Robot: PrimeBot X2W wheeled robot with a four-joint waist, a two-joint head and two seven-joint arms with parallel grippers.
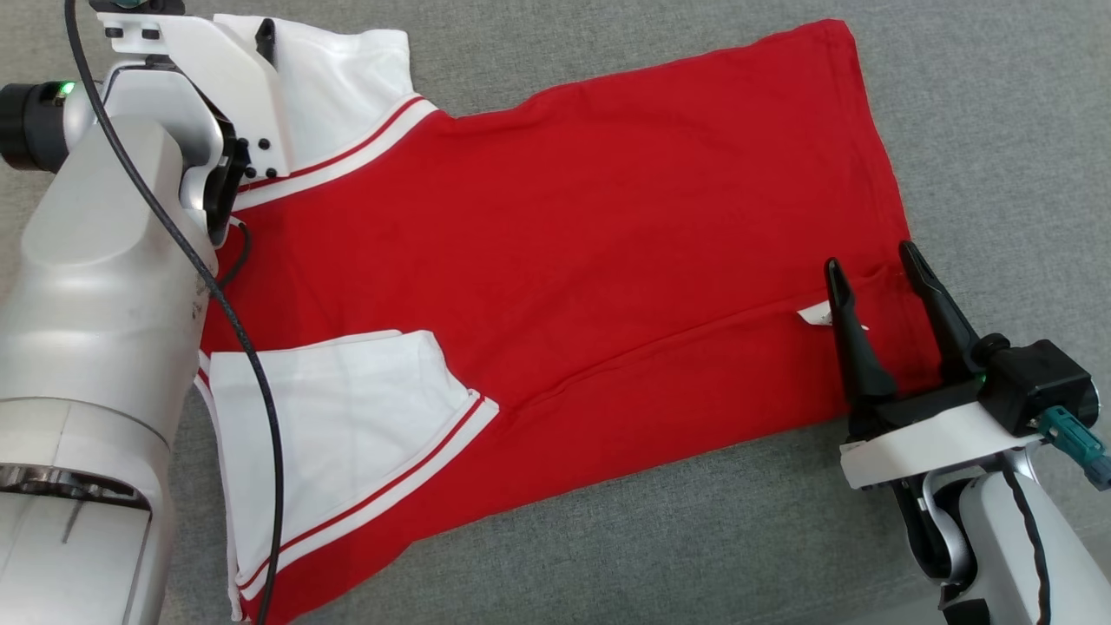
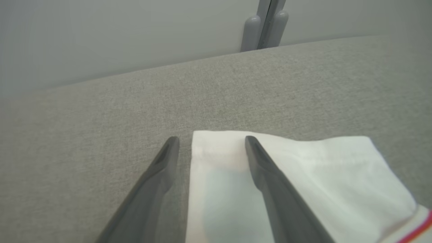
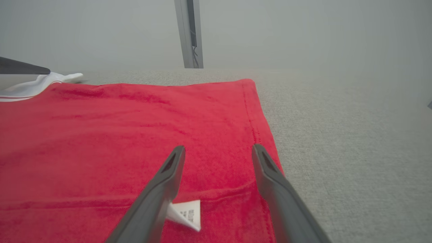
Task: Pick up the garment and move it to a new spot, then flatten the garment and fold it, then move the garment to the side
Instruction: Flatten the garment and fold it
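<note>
The shirt (image 1: 564,260) is lying flat on the grey worktop (image 1: 998,130), its long axis running left to right. The right hand (image 1: 870,257) is hovering wide open over the hem end, holding nothing. The left hand (image 2: 211,141), equally open and empty, is straddling the edge of the far sleeve (image 2: 303,168). The left arm (image 1: 95,286) is covering the collar.

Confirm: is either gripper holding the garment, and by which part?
Nothing is held. The left gripper is open over the white sleeve; the right gripper is open over the red hem end of the garment.
</note>
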